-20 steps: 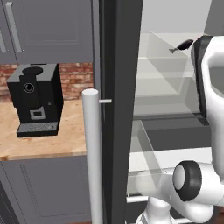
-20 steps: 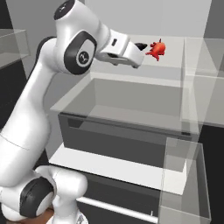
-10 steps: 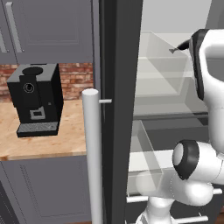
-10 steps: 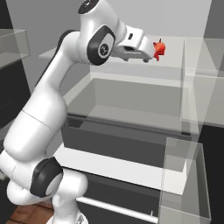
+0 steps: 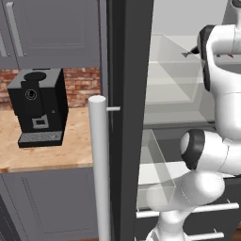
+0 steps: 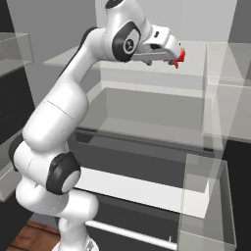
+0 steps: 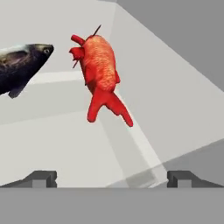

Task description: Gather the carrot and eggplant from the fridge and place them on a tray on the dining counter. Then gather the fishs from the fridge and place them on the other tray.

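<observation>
The fridge stands open, its dark door edge (image 5: pixel 129 117) and pale bar handle (image 5: pixel 100 164) at my left. On its upper white shelf (image 6: pixel 122 61) lie a red fish (image 7: pixel 100 65) and, to its left in the hand view, a dark silvery fish (image 7: pixel 19 65). My gripper (image 7: pixel 112 178) is open, pointing at the red fish from a short distance, with nothing between its fingertips (image 7: pixel 41 177). From the right base view the gripper (image 6: pixel 170 55) reaches over the shelf, with the red fish (image 6: pixel 180 55) just past its tip.
A black coffee machine (image 5: pixel 37 106) sits on a wooden counter (image 5: pixel 47 155) left of the fridge. Clear door bins (image 6: pixel 206 206) hang at the right. Glass-fronted drawers (image 6: pixel 147 112) lie below the shelf, and a pale drawer bar (image 6: pixel 127 233) runs low.
The arm has stretched further into the fridge along the upper shelf, bringing the gripper close to the red fish. The jaws stayed open and the fish did not move.
</observation>
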